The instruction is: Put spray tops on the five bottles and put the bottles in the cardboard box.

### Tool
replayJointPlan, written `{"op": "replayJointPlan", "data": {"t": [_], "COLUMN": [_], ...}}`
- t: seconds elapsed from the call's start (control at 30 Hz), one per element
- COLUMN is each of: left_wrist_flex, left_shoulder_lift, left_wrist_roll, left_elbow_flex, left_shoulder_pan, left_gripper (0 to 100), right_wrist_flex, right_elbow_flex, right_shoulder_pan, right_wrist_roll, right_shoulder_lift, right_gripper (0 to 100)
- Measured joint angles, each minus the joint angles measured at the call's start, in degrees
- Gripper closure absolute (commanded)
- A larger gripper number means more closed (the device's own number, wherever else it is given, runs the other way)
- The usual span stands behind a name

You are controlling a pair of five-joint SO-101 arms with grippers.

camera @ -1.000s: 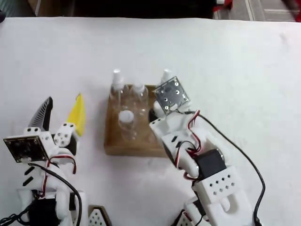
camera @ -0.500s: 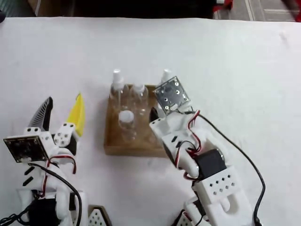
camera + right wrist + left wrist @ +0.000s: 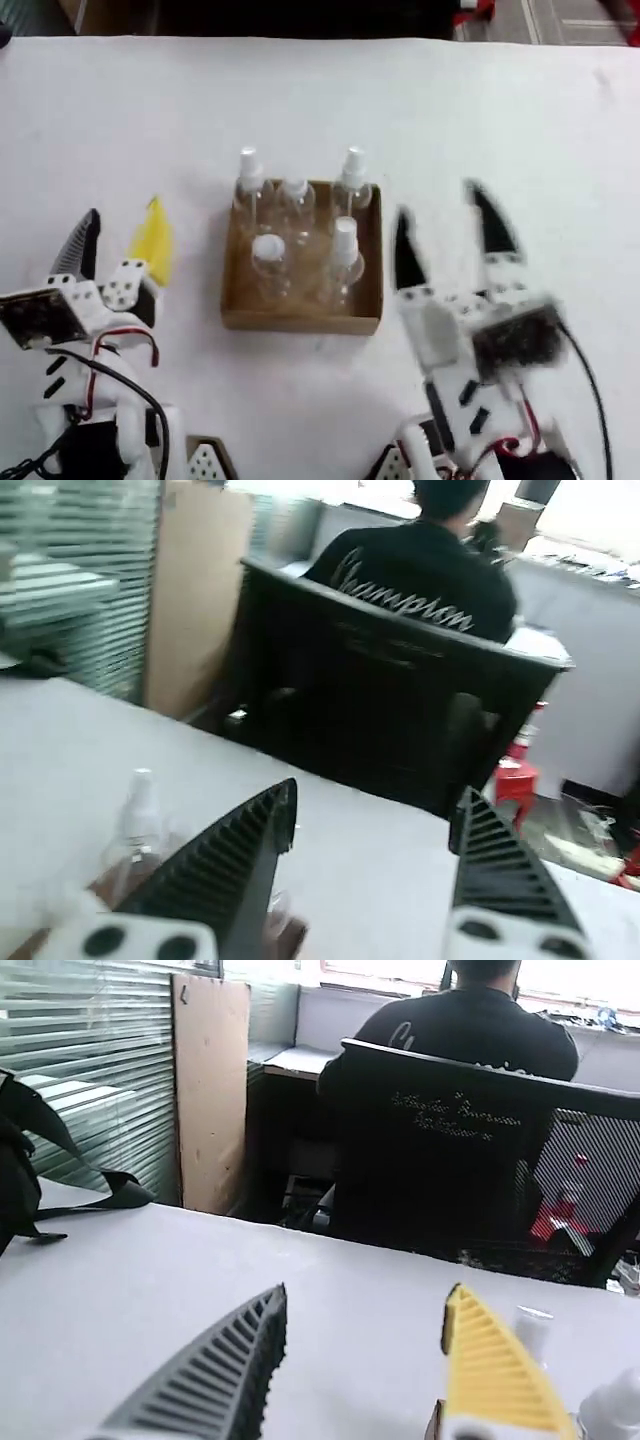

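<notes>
Five bottles (image 3: 343, 262) upright inside cardboard box (image 3: 300, 322), mid-bench (image 3: 520, 110). Left gripper (image 3: 120, 228) beside box on one side, jaws spread, holding nothing. Right gripper (image 3: 440, 215) beside box on other side, jaws spread, holding nothing. Box sits between both.

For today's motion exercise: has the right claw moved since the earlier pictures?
Yes: the right claw drew back from over the cardboard box to its right side.

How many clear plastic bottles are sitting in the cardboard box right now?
5, all inside the brown cardboard box: far-left bottle, far-middle bottle, far-right bottle, near-left bottle, near-right bottle. None looks hidden.
</notes>
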Motion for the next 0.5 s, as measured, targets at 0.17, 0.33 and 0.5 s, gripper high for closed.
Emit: {"op": "replayJointPlan", "data": {"t": [0.17,0.33,0.5], "left_wrist_flex": [0.00,0.00,0.00], "left_shoulder_lift": [0.00,0.44,-0.09], "left_wrist_roll": [2.90,0.70,-4.40], "left_elbow_flex": [0.00,-1.05,-5.27], "left_shoulder_pan": [-2.55,-2.99,-2.99], "left_gripper": [87,96,98], "right_wrist_flex": [-5.80,-3.69,0.88], "right_elbow_flex": [-0.53,-7.47,-13.45], "right_shoulder_pan": [13.98,18.73,18.73], "right_wrist_roll": [0.00,-5.19,-3.87], "right_shoulder_lift": [3.08,3.78,-5.19], "right_gripper": [78.0,99.7,98.5]}}
